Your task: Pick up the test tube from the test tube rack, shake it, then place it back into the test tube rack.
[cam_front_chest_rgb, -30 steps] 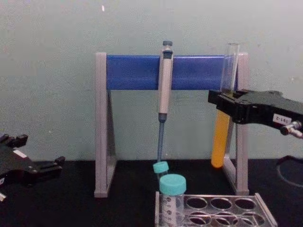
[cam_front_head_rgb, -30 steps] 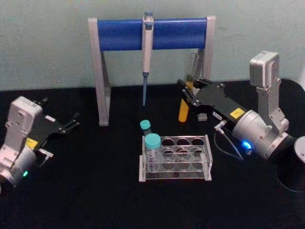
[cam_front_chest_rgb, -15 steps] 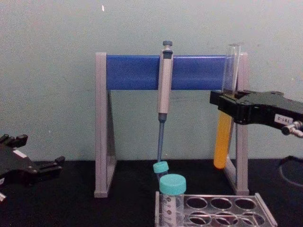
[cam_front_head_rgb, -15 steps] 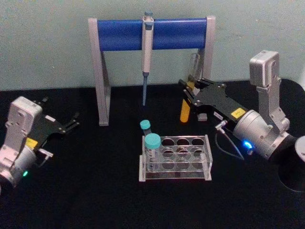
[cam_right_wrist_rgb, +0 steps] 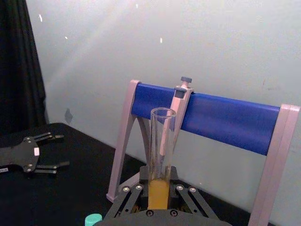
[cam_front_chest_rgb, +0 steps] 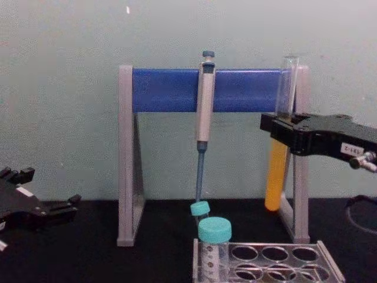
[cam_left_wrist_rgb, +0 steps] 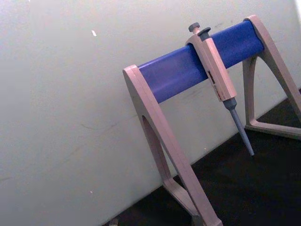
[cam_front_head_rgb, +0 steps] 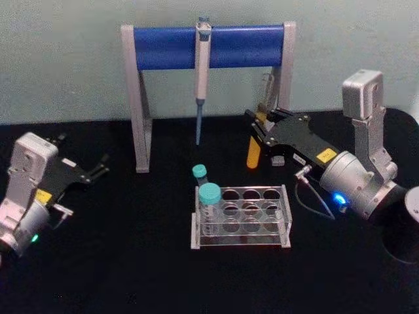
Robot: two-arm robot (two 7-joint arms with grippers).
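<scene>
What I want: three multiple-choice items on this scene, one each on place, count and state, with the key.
1. Where is the test tube? A. in a rack hole B. held up by the right gripper C. lying flat
2. How many teal caps are there? A. one B. two C. four
3. The left gripper is: A. open and empty B. shut on a tube C. shut on a pipette
Key: B, it hangs upright in that gripper; B, two caps at the left end of the test tube rack; A, its fingers are spread.

The black table [cam_front_head_rgb: 131, 261] carries the test tube rack [cam_front_head_rgb: 262, 239] — behind it, the pipette stand [cam_front_head_rgb: 163, 47].
</scene>
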